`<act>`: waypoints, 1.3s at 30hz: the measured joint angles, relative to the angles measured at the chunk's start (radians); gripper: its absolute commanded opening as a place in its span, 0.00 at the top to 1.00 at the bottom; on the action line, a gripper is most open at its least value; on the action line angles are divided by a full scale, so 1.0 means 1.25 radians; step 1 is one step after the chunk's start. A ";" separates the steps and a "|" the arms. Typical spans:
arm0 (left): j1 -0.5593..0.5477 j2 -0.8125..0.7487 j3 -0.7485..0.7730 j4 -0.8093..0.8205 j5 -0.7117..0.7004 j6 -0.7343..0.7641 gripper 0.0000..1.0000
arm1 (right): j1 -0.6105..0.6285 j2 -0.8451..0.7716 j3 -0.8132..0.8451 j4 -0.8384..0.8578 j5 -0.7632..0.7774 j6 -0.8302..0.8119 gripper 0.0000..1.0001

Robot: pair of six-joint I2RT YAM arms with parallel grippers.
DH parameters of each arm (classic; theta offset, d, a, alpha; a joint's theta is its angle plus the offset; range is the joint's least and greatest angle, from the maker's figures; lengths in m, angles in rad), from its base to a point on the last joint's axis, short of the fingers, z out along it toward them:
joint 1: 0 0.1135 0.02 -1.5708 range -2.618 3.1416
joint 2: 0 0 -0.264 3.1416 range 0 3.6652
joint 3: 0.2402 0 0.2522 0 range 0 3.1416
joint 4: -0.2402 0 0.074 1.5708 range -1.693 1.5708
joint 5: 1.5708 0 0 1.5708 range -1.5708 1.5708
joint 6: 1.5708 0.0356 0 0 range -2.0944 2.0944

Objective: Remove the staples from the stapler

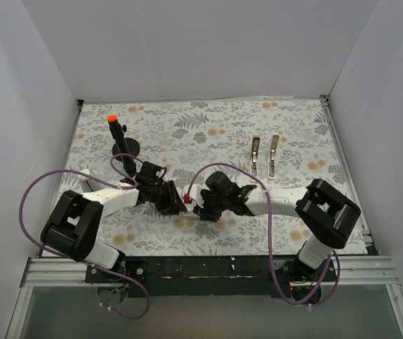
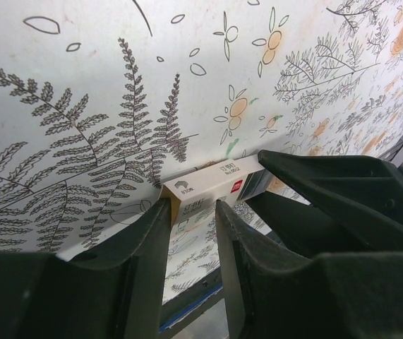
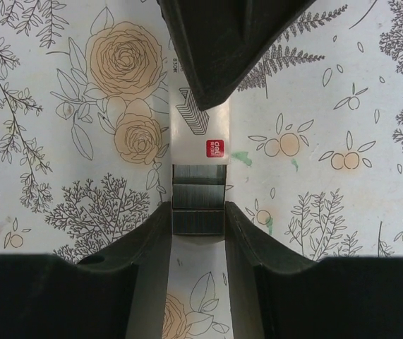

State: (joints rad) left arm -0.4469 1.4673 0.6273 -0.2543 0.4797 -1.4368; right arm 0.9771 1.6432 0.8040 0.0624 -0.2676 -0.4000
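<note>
Two grippers meet over the middle of the table [image 1: 314, 134], and we take the working axis from the small white box [image 1: 189, 197] between them. Its long axis runs from one gripper to the other, left to right in the overhead view. The left gripper [image 2: 190, 206] is part open at one end of the box, not yet clamped on it. The right gripper [image 3: 198, 213] faces it from the opposite end. Its fingers press on the flanks of the staples [image 3: 198, 194], the grey ridged blocks protruding from the box mouth; we judge this a grip, not a mere straddle. We judge the coming move to be a straight pull along this axis, where any sideways offset could jam the blocks. The stapler [image 1: 255, 156] lies well apart from both grippers, toward the far right and nearer the right arm. Its halves lie side by side, long axes pointing to the far edge. We count two stapler halves, one box, three staple blocks in the right wrist view, and one black stand [image 1: 128, 150] holding one orange-tipped marker [image 1: 114, 128].
</note>
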 measured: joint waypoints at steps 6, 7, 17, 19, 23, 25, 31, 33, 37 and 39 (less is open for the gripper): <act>0.000 0.000 0.000 0.000 0.000 0.000 0.69 | 0.001 0.007 0.002 0.002 -0.025 -0.019 0.60; 0.000 0.000 0.000 0.000 0.000 0.000 0.69 | 0.001 0.009 0.005 0.002 -0.026 -0.020 0.60; 0.000 0.000 0.000 0.000 0.000 -0.001 0.69 | 0.001 0.038 0.030 0.014 -0.039 -0.024 0.48; 0.000 0.000 0.000 0.000 0.000 -0.001 0.69 | 0.001 0.038 0.031 0.014 -0.038 -0.024 0.46; 0.000 0.000 0.000 -0.002 -0.001 -0.002 0.68 | 0.002 0.034 0.032 0.012 -0.029 -0.012 0.44; 0.000 -0.001 0.000 -0.007 -0.005 -0.002 0.67 | 0.003 0.018 0.032 0.012 -0.019 0.004 0.44; 0.000 -0.007 0.000 -0.035 -0.026 0.003 0.66 | 0.004 -0.077 0.026 0.023 -0.016 0.117 0.46; 0.000 -0.015 0.000 -0.045 -0.035 0.006 0.66 | 0.003 -0.106 0.013 0.041 -0.017 0.176 0.54; 0.000 -0.034 0.000 -0.054 -0.043 0.006 0.66 | 0.001 -0.126 -0.006 0.047 0.002 0.336 0.76; 0.000 -0.040 0.000 -0.055 -0.045 0.006 0.67 | 0.000 -0.123 -0.006 0.023 0.036 0.414 0.88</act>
State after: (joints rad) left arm -0.4469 1.4170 0.6273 -0.3225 0.4236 -1.4296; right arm 0.9771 1.4891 0.7959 0.0910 -0.2222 0.1177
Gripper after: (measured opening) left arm 0.342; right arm 0.263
